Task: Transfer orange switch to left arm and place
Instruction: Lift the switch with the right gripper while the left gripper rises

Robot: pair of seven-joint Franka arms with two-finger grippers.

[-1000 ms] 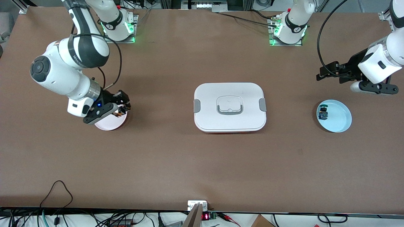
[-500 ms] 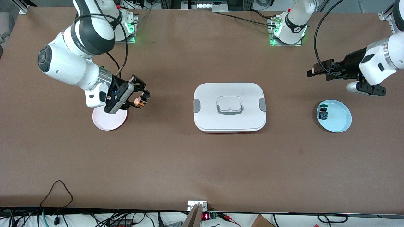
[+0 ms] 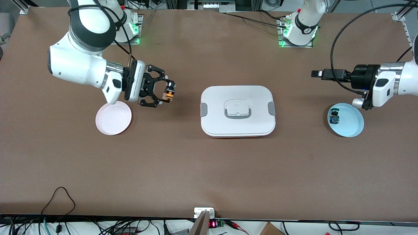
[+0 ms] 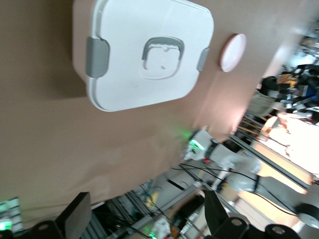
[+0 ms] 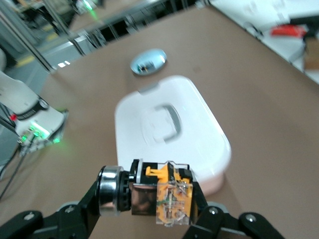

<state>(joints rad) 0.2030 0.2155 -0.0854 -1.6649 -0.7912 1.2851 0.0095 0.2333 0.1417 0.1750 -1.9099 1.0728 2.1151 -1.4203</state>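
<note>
The orange switch [image 3: 169,92] is clamped between the fingers of the right gripper [image 3: 166,91], which is held in the air over bare counter [image 3: 209,169] between the pink plate [image 3: 113,122] and the box [image 3: 238,110], toward the right arm's end. The switch is judged light, rigid and small, with smooth plastic faces; a hold across its flat body sides seems safer than on the round metal-ringed end. The left gripper [image 3: 318,74] is held level over the counter near the left arm's end, above the blue plate [image 3: 351,125] that carries a small blue-and-green switch [image 3: 334,117]; its fingers are seen spread apart and empty in the left wrist view. The switch's clear yellowish end is shown best in the right wrist view.
</note>
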